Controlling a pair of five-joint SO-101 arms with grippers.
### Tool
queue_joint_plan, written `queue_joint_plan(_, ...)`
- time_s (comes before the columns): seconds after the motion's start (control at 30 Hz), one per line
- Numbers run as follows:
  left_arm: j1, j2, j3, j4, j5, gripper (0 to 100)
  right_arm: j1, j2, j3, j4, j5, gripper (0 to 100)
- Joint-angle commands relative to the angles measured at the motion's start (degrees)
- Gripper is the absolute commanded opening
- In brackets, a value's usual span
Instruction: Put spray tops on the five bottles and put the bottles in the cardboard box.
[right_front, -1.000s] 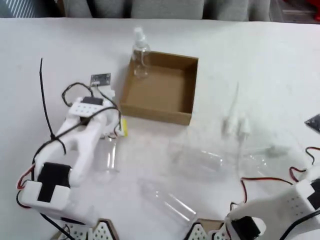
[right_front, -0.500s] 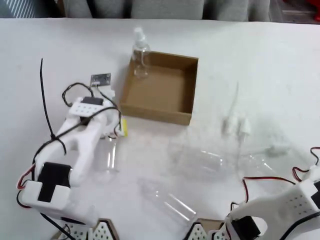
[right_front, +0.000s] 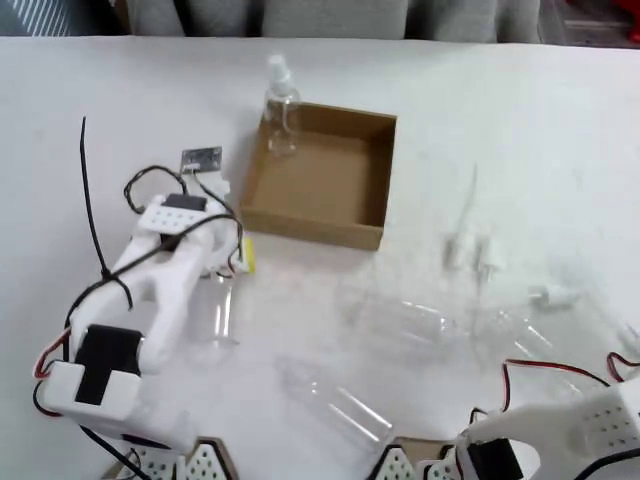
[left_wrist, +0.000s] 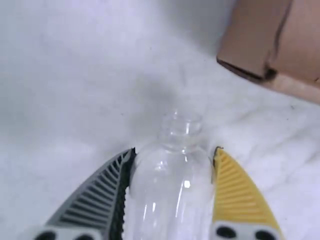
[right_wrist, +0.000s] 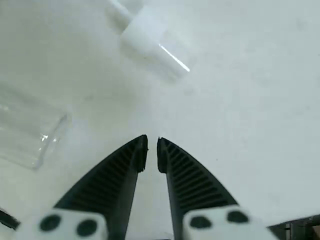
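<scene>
From above, the open brown cardboard box (right_front: 330, 185) sat mid-worktop, toward the far edge. One clear bottle with a white spray top (right_front: 281, 110) stood upright at the box's far left corner, apparently inside it. The white left arm (right_front: 160, 270) lay toward the near left corner, stretched over an upright clear uncapped bottle (right_front: 218, 308). Three more clear uncapped bottles (right_front: 400, 320) lay on their sides across the near middle. Four loose white spray tops (right_front: 470, 248) rested on the right side, well apart from the box. The white right arm (right_front: 560, 440) sat at the near right corner.

In the left wrist view, the left tool (left_wrist: 172, 152) was closed to the bottle's width. Its grey and yellow jaws pressed against either side just below the open neck. That probably steadied the bottle so a top could go on.

In the right wrist view, the right tool (right_wrist: 151, 145) was all but closed and held nothing. It pointed at the worktop between one spray top and a lying bottle. I judged it would have to open before picking up that top.
</scene>
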Motion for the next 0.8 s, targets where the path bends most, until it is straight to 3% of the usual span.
queue_joint_plan(0.0,-0.75,-0.66,-0.18,0.53,-0.62,6,-0.04,3.21,-2.55,0.04,-1.76,1.6)
queue_joint_plan(0.23,-0.75,-0.48,-0.18,0.53,-0.62,6,-2.42,10.07,-2.64,-9.8,-12.66,1.6)
queue_joint_plan(0.57,-0.84,-0.48,-0.18,0.53,-0.62,6,-4.7,8.4,-2.64,-17.71,-15.21,1.6)
queue_joint_plan(0.77,-0.84,-0.48,-0.18,0.53,-0.62,6,-5.58,8.66,-7.03,-20.97,-21.98,1.7)
